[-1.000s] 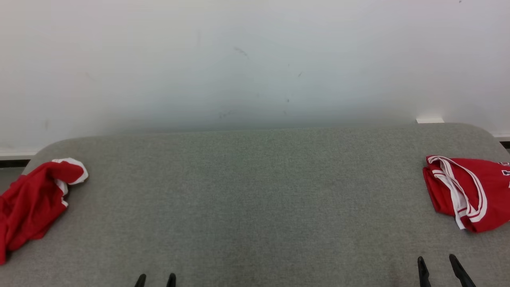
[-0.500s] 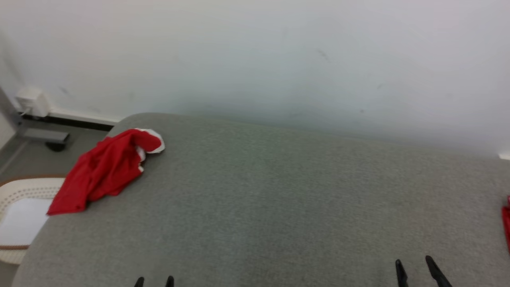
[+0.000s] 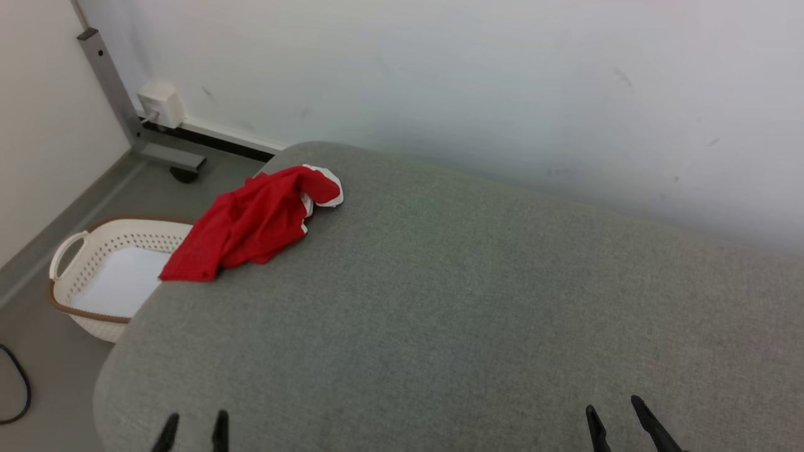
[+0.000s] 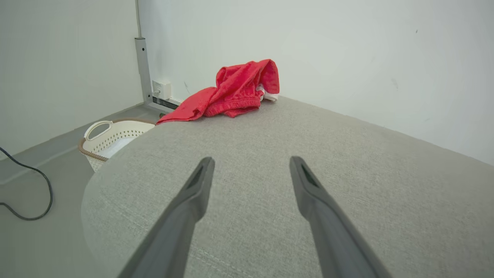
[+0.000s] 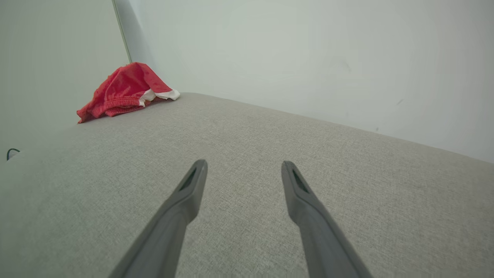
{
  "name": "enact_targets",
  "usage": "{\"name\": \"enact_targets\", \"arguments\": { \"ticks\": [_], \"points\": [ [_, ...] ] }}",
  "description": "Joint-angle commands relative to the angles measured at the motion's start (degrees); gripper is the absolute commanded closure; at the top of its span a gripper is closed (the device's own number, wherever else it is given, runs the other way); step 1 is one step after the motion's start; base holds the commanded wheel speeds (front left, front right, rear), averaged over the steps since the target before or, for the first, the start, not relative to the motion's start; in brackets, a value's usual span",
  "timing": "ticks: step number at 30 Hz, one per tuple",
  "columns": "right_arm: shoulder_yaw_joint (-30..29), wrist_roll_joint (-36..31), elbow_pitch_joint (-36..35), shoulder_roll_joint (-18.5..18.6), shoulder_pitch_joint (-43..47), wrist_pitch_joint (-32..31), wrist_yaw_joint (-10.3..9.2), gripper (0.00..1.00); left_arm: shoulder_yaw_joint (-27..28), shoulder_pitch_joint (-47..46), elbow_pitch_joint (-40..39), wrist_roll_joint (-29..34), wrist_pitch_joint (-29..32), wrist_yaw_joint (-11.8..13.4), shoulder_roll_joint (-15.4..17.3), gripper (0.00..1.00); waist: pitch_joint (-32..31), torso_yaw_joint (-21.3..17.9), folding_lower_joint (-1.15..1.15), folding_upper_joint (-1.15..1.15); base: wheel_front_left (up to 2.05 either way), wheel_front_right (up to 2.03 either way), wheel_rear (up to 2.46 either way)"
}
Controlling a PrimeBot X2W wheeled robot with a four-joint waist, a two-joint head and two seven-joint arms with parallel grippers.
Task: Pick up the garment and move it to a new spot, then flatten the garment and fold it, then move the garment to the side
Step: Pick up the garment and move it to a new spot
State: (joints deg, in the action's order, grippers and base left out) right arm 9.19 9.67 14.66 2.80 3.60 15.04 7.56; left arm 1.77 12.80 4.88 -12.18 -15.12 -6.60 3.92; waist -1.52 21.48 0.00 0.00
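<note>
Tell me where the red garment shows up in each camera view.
Head view: red garment upper left, on the grey table's far left corner.
Left wrist view: garment at top, just left of centre.
Right wrist view: garment upper left.
Shared landmark: that table corner against the white wall.

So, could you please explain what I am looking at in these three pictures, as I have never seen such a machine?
It is a wheeled robot with two arms, each ending in a two-fingered gripper. One picture comes from a camera on its head, looking down on a grey padded table; the left gripper and right gripper peek in at the bottom. The other two come from a camera on each wrist, looking along that gripper's dark fingers. A crumpled red garment lies at the table's far left corner, near a white basket on the floor. Both grippers are open and hold nothing.
</note>
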Motion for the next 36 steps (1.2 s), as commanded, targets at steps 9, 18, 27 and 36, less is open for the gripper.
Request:
{"name": "enact_targets", "arguments": {
  "ticks": [9,18,27,36],
  "points": [
    [-3.37,-7.72,-1.34,0.43,-7.34,0.14,-0.16,0.00,1.53,-26.72,9.11,-6.25,2.22,-0.89,11.26,0.00,17.08,-2.13,0.00,0.00,0.00,0.00,0.00],
    [-2.42,-11.60,-3.88,4.67,-14.17,-1.46,-0.18,0.00,-4.33,-51.04,27.25,-11.75,7.43,-0.80,19.23,0.00,28.49,-5.94,0.00,0.00,0.00,0.00,0.00],
    [-2.46,-12.40,-11.50,6.81,-12.03,-5.49,-0.23,0.00,-7.33,-62.07,44.89,-13.44,7.87,-0.81,23.00,0.00,34.77,-10.49,0.00,0.00,0.00,0.00,0.00],
    [-4.34,-12.52,-16.61,6.89,-8.33,-7.82,-0.22,0.00,-11.08,-66.22,55.02,-17.95,6.68,-0.81,22.81,1.00,35.28,-12.02,0.00,0.00,0.00,0.00,0.00]
  ]
}}
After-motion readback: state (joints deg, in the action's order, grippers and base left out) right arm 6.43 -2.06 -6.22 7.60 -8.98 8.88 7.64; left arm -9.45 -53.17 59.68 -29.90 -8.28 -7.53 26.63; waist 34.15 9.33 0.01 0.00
